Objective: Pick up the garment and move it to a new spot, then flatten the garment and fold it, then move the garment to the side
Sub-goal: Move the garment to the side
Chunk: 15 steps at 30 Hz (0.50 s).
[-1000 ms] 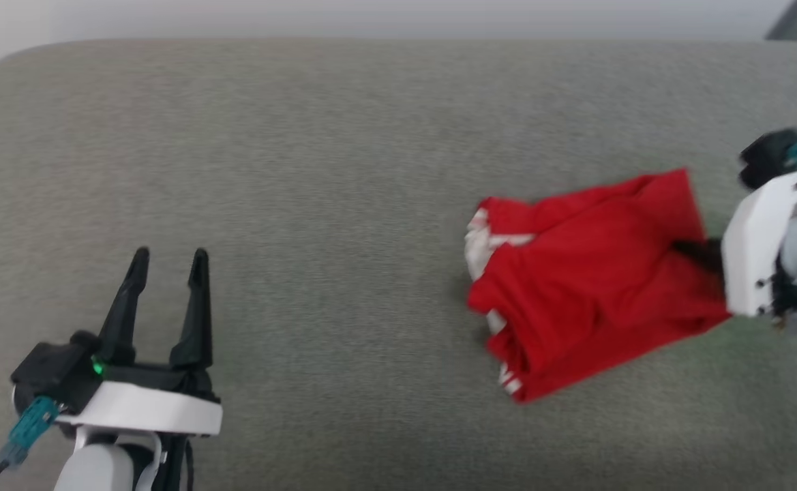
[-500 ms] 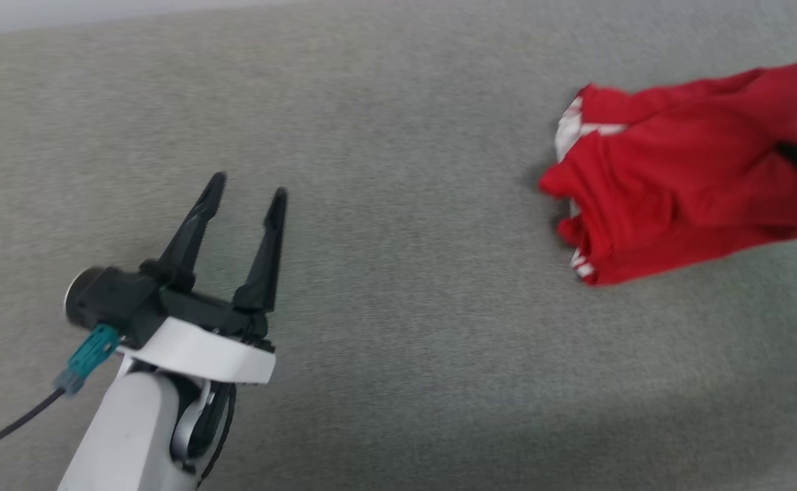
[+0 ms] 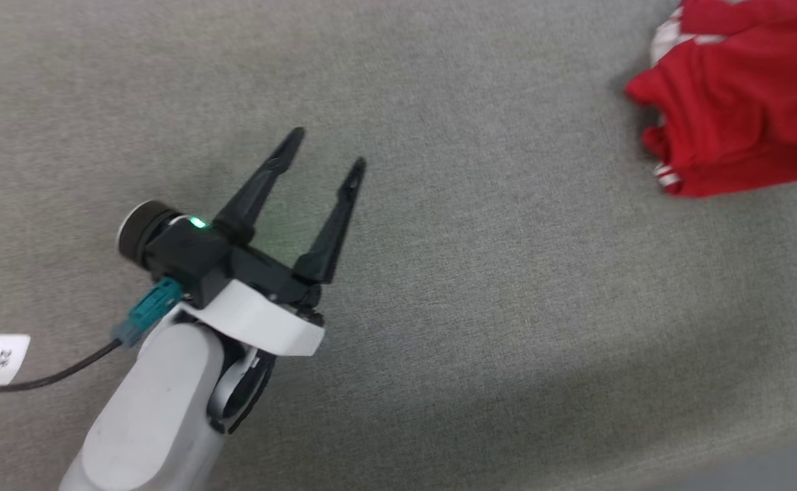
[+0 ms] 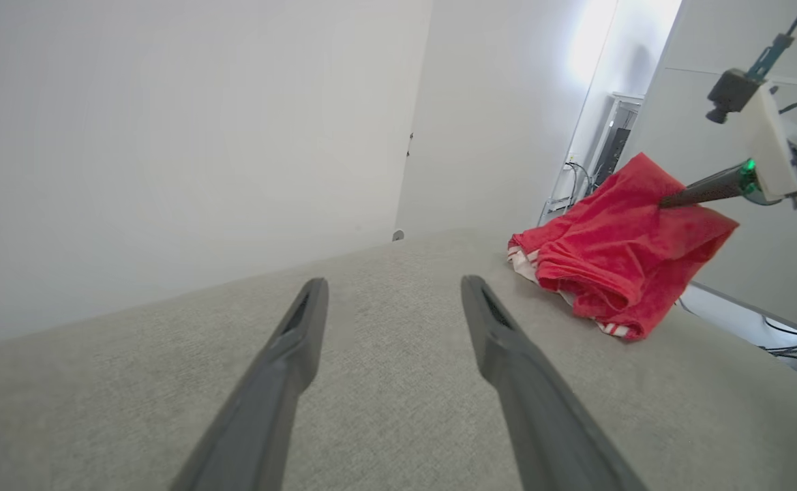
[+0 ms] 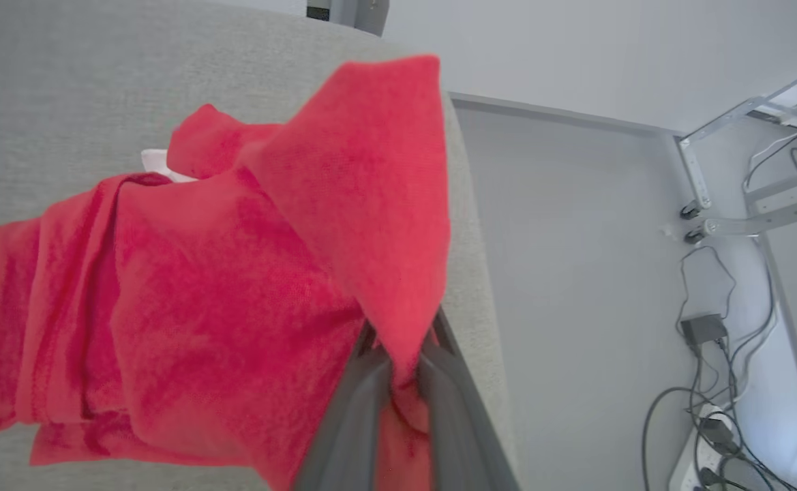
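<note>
Head view: left gripper (image 3: 328,146) hovering over the grey upholstered counter (image 3: 473,307), jaws spread wide and gripping nothing. Soft bright-red fabric garment with white striped sleeve ends (image 3: 746,102) lying bunched at the counter's far right edge.

Left wrist view: right gripper (image 4: 667,201) pinching a raised corner of the garment, the rest lying on the counter.

Right wrist view: jaws nearly closed, clamping red cloth beside the counter's right edge.

Step, likely: moving the garment to the side, the last stage. The next move is probably calling for opening the right jaws and leaving the bundle at the right edge.

Count: one garment, two grippers, one counter.
</note>
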### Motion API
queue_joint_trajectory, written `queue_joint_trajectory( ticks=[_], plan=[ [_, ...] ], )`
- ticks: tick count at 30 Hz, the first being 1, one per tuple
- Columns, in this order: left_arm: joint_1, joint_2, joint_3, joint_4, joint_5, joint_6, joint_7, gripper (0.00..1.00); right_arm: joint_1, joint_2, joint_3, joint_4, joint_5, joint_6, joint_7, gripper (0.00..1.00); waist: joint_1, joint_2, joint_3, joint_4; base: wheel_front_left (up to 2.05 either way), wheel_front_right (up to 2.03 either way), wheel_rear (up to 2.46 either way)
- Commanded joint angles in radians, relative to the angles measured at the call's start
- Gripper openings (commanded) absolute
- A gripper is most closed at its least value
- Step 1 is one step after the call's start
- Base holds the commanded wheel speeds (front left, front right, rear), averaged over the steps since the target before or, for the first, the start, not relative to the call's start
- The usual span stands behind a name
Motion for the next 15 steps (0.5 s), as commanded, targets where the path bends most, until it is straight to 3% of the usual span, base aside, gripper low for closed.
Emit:
queue_joint_trajectory(
  ticks=[1,10,15],
  plan=[
    [-0.022,0.001,-0.012,0.003,-0.011,-0.003,-0.005,1.00,-0.022,-0.004,-0.001,0.019,-0.027,0.000,-0.019,0.00,0.0000,0.0000,0.018,-0.012,0.00,0.00,0.00],
    [-0.093,0.007,-0.078,0.010,-0.020,-0.003,-0.005,1.00,-0.083,0.020,-0.006,0.171,-0.162,0.000,-0.128,0.00,0.0000,0.0000,0.072,-0.007,0.00,0.00,0.00],
    [-0.111,0.016,-0.085,0.015,-0.026,-0.003,-0.005,1.00,-0.104,0.072,-0.019,0.258,-0.191,0.000,-0.196,0.00,0.0000,0.0000,0.089,-0.001,0.00,0.00,0.00]
  ],
)
